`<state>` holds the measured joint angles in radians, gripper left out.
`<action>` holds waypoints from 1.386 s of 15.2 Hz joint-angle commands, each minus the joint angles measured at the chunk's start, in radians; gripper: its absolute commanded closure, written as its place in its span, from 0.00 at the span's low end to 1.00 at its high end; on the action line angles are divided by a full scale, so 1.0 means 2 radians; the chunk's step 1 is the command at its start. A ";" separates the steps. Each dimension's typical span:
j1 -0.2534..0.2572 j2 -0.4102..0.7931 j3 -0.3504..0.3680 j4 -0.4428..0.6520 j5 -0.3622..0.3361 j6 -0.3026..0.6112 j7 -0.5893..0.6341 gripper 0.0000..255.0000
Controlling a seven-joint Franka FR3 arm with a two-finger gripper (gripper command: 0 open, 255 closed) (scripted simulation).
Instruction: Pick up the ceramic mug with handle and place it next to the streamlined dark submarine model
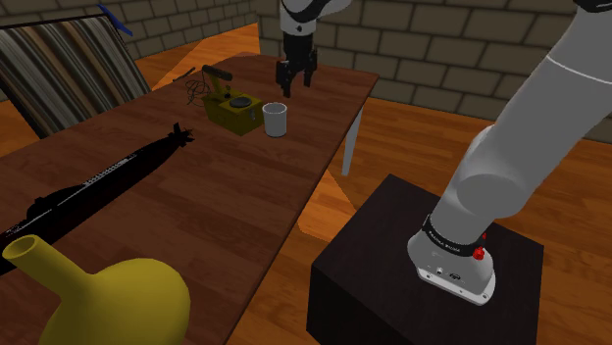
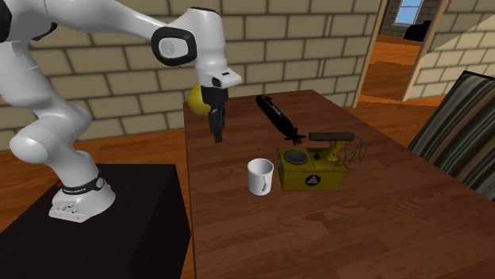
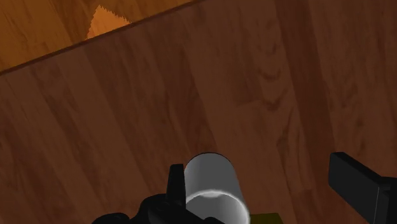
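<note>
Evidently lining up a grasp, the gripper [image 1: 294, 84] hangs near the yellow box [image 1: 233, 109], jaws spread and empty; the mug [image 1: 275, 121] stands just beside that box, the submarine [image 1: 108, 177] well apart from it.

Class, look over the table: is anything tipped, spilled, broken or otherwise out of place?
Nothing stands out. The white mug stands upright beside the yellow box. The dark submarine lies lengthwise on the wooden table. Nothing is spilled, and the open gripper hangs above the table, holding nothing.
</note>
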<state>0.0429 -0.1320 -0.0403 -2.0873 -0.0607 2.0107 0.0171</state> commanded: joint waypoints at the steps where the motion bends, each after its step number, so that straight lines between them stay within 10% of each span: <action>1: 0.001 0.042 0.001 0.028 0.000 0.008 -0.001 0.00; 11: 0.007 0.248 0.006 0.207 -0.003 0.011 -0.004 0.00; 21: 0.005 0.273 0.006 0.190 -0.004 0.053 -0.004 0.00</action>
<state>0.0528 0.4130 -0.0291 -1.7061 -0.0684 2.1134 0.0090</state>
